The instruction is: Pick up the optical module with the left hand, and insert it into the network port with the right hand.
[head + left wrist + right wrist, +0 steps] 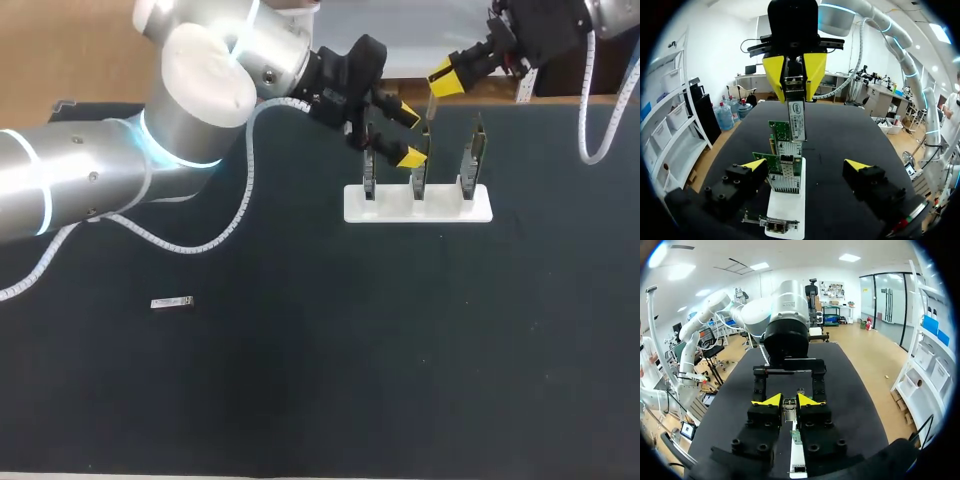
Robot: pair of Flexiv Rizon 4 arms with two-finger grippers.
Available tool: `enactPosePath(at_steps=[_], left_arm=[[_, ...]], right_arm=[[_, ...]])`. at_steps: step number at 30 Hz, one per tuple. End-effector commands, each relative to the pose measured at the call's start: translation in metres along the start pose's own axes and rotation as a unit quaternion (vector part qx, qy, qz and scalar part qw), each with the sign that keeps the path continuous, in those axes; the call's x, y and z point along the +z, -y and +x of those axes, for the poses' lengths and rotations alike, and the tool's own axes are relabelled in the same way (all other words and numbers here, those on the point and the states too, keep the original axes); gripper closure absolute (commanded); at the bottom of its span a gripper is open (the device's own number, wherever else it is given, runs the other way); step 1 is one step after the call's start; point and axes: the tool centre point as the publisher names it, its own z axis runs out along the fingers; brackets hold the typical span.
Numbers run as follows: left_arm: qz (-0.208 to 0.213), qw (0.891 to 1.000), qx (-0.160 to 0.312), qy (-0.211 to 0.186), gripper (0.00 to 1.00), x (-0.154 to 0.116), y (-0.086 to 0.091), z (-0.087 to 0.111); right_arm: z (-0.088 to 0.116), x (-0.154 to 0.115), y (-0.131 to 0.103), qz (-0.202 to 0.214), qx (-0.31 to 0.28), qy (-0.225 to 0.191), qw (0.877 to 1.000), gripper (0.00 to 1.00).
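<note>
1. A dark bench [330, 380] fills the view.
2. A white holder [418, 205] sits on its far half, carrying three upright circuit cards [472, 158] in a row.
3. The left arm [120, 170] comes in from the left side. Its left gripper [410, 136] is over the holder's left and middle cards, with the two yellow tips standing apart.
4. The right gripper [445, 75] hangs at the far right, above and behind the holder.
5. A slim pale optical module [429, 118] hangs straight down from it, near the middle card.
6. A small silver part [171, 302] lies flat on the near left, well apart from the holder.
7. A white coiled cable [243, 195] trails from the left arm.
</note>
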Motion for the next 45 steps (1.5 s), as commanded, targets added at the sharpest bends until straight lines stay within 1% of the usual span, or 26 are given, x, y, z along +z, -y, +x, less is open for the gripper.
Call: enactPosePath(at_steps=[1, 16, 30, 45], left_arm=[[0.006, 1.000, -0.001, -0.004, 0.00, 0.0004, -0.0051, 0.0001], [0.015, 1.000, -0.003, -0.019, 0.00, 0.0021, -0.0043, 0.0043], [0.016, 1.000, -0.001, -0.020, 0.00, -0.0001, -0.0027, 0.0053], [0.016, 1.000, -0.001, -0.021, 0.00, 0.0000, -0.0021, 0.0042]], right_arm=[[0.0006, -0.0002, -0.0034, 0.004, -0.001, 0.001, 1.000, 1.00], [0.0005, 0.0002, -0.0031, 0.005, -0.001, 0.002, 1.000, 1.00], [-0.0009, 0.0009, -0.0055, 0.005, -0.003, 0.000, 1.000, 1.00], [0.0027, 0.0004, -0.0071, 0.003, -0.005, -0.003, 1.000, 1.00]])
